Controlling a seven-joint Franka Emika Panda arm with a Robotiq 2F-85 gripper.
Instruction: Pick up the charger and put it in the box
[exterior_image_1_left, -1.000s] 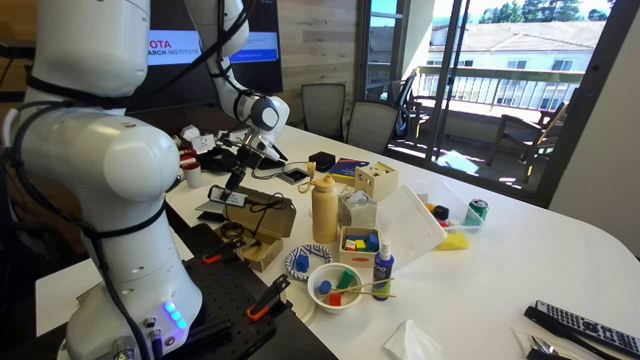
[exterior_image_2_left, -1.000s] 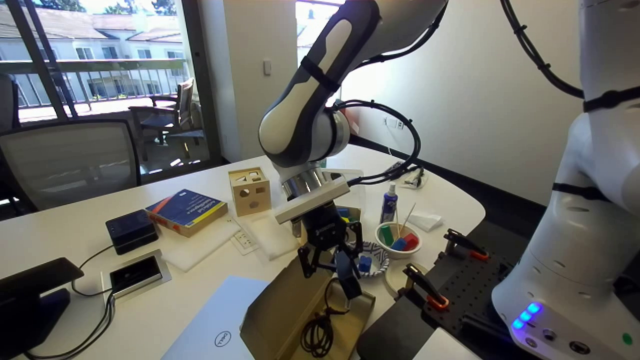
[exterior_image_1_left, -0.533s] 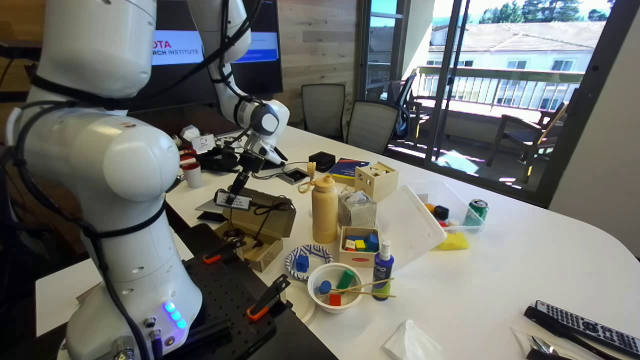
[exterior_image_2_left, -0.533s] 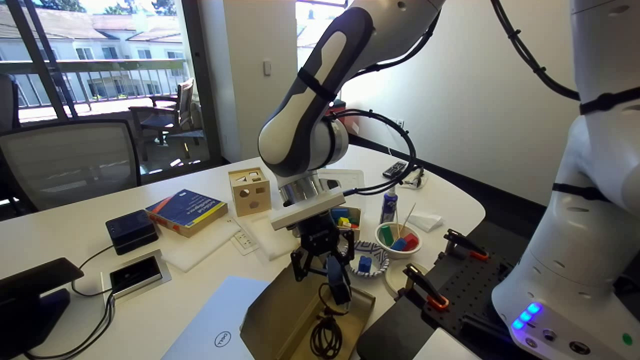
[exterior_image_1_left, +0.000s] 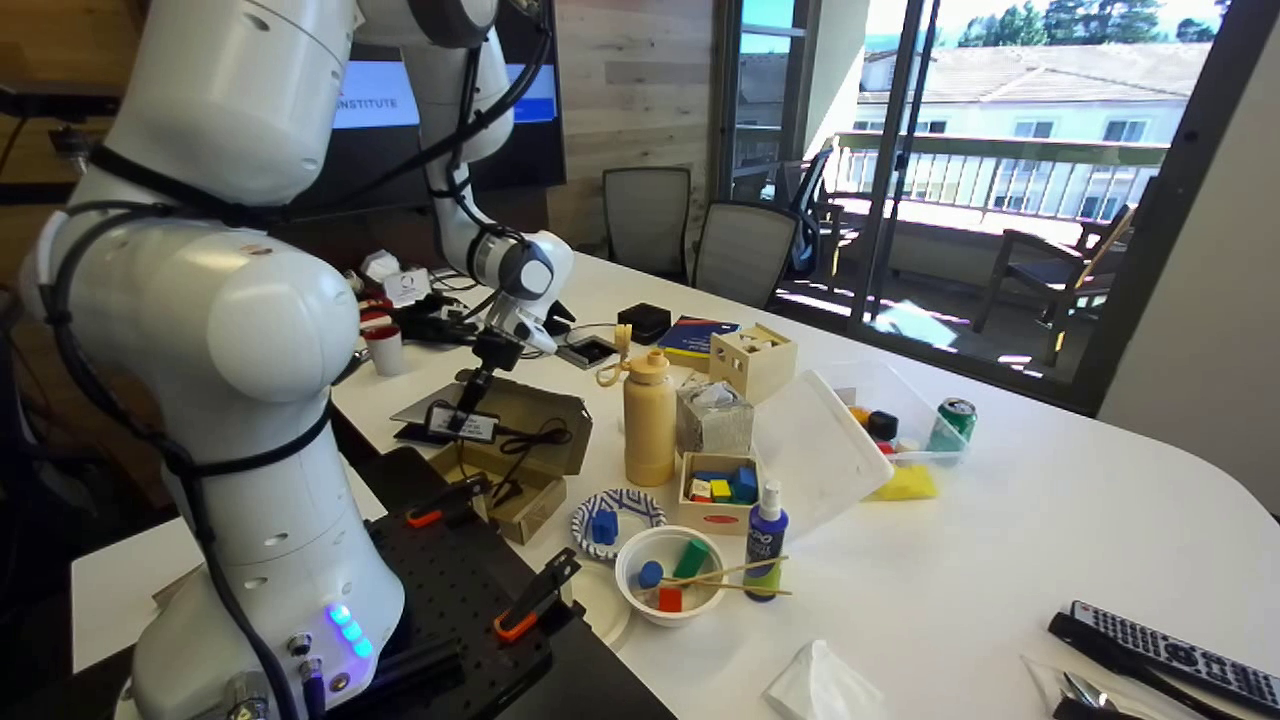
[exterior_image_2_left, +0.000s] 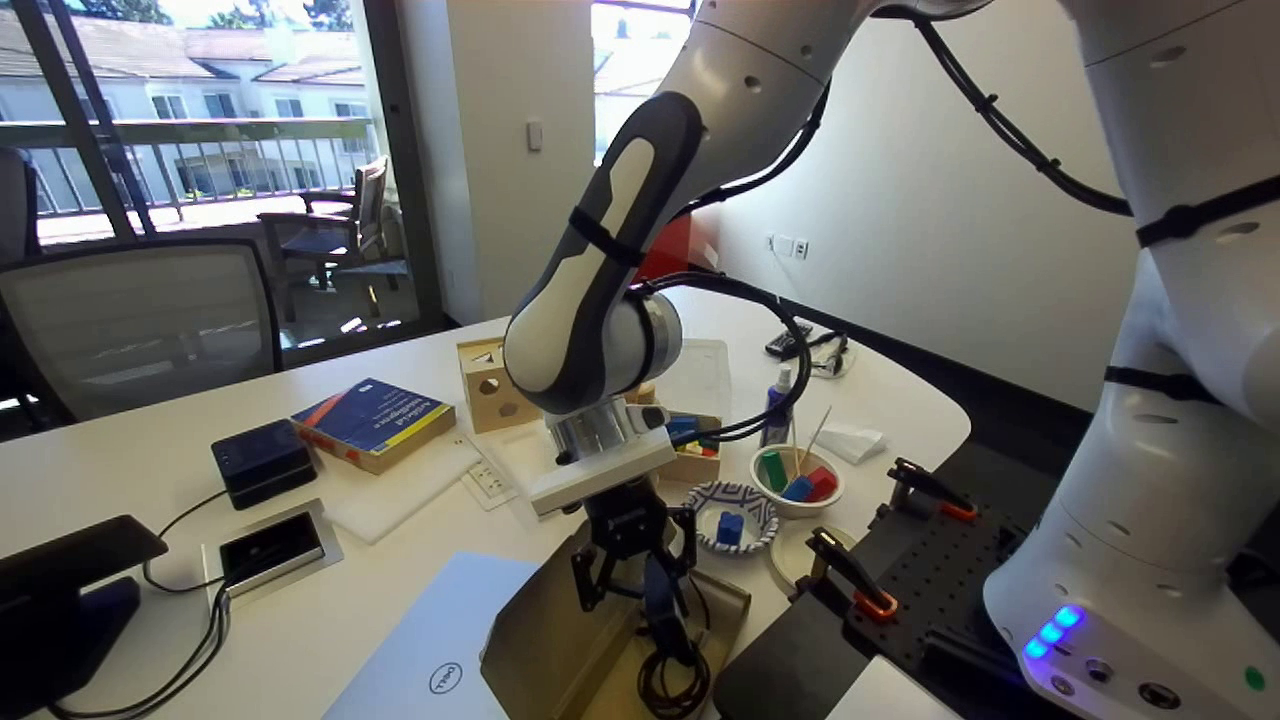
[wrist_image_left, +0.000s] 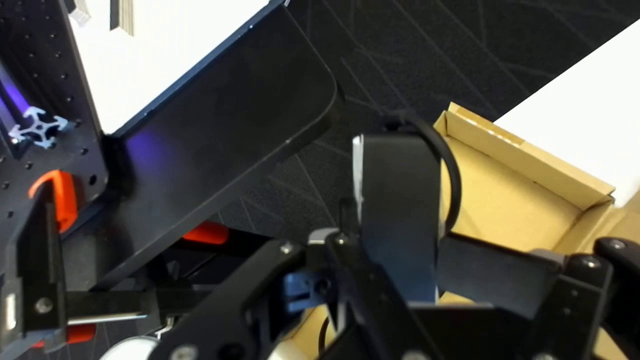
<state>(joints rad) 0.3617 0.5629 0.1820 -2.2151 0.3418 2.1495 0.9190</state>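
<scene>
Pinching charger (wrist_image_left: 397, 200) in hand (exterior_image_2_left: 655, 595), pointed down and tilted, over open box (exterior_image_1_left: 540, 515). Carried on arm (exterior_image_2_left: 620, 185) sloping down leftward in an exterior view, bent at wrist (exterior_image_2_left: 597, 430). Trailing cord (wrist_image_left: 456, 187) into box. Cannot tell height above box.

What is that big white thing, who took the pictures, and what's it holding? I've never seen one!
That is a robot arm, a machine that bends a bit like your arm. At its end, a gripper pinches a black charger, a small block with a cord. Its job is to put the charger in the open cardboard box close by. Cameras took the pictures: two stand outside the robot, looking from different places, and one rides on its wrist, so you see the gripper up close. The white table also has a yellow bottle, a blue book, a remote control, and a white bowl with toy blocks inside.
</scene>
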